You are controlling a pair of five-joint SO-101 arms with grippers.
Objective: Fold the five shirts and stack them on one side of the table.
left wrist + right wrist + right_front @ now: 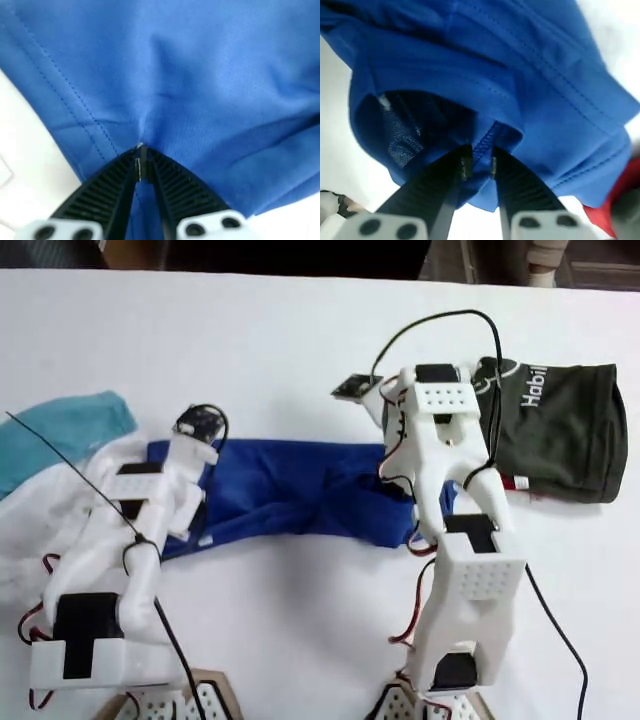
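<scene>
Here, blue shirt [290, 495] in left hand [141, 162].

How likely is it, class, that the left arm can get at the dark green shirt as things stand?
Probably not. The left gripper is shut on the blue shirt, and the right arm stands between it and the dark green shirt.

On the desk [250, 340], a stretched shirt [290, 495] lies between a heap of shirts [55, 465] at left and a folded shirt [560, 430] at right.
</scene>
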